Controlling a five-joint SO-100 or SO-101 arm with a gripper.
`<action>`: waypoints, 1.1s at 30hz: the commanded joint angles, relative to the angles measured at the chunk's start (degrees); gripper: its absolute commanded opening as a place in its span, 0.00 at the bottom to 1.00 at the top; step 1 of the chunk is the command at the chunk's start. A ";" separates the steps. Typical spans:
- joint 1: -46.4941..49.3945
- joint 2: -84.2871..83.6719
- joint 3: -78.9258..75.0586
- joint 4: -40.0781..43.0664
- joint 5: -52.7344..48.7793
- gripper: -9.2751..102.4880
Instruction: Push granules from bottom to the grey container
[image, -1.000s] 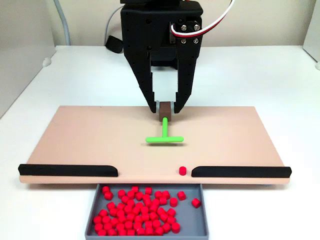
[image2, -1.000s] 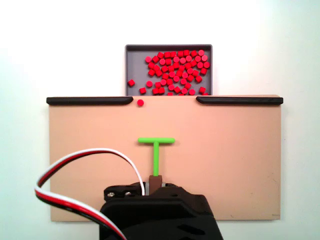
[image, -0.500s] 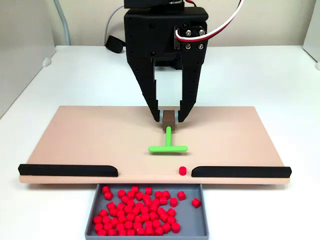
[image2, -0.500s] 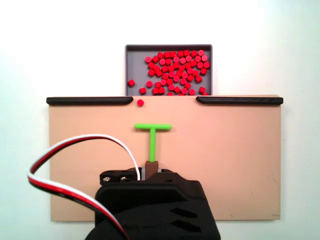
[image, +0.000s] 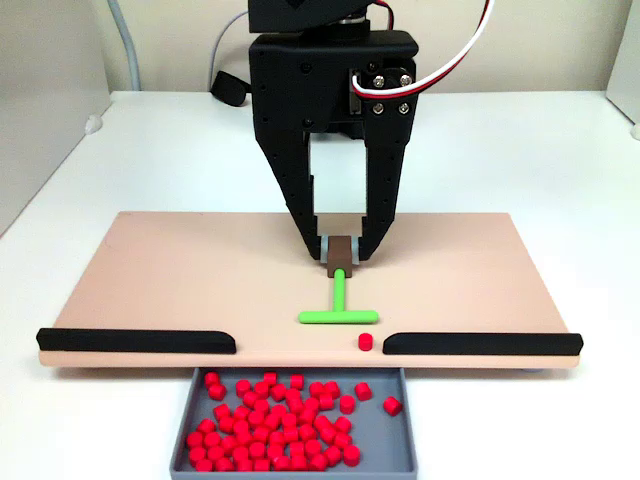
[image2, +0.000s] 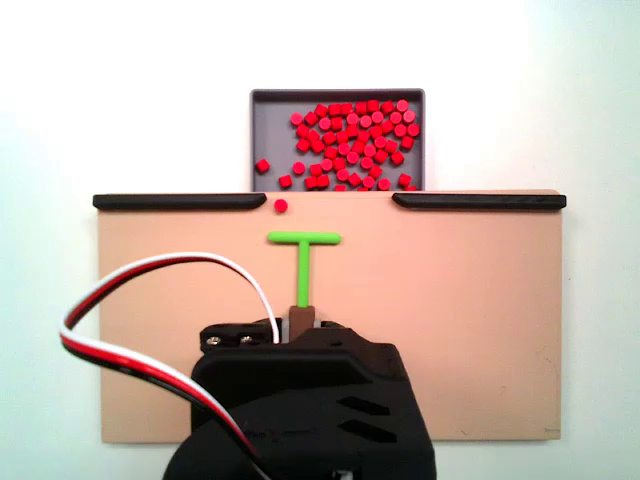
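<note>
Judging by the heap of granules (image: 285, 415) in the grey container (image: 400, 462), you're nearly done — one stray granule (image: 365, 342) sits at the board's edge; gripper (image: 342, 255) pinches the green pusher (image: 338, 308).

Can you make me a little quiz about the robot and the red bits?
1. True or false: one red granule lies on the tan board, outside the grey container.
2. What does the pincer hold: A a spoon, B the green T-shaped pusher, C a granule?
3. Fill in: the lone granule sits in the gap between two black ____.

Key: 1 true; 2 B; 3 strips.
</note>
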 joint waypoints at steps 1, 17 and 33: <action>0.26 -1.14 -1.58 -0.35 -0.18 0.08; 0.88 -2.11 -2.64 -0.35 -0.79 0.08; 1.05 -3.43 -4.31 -0.35 -0.62 0.08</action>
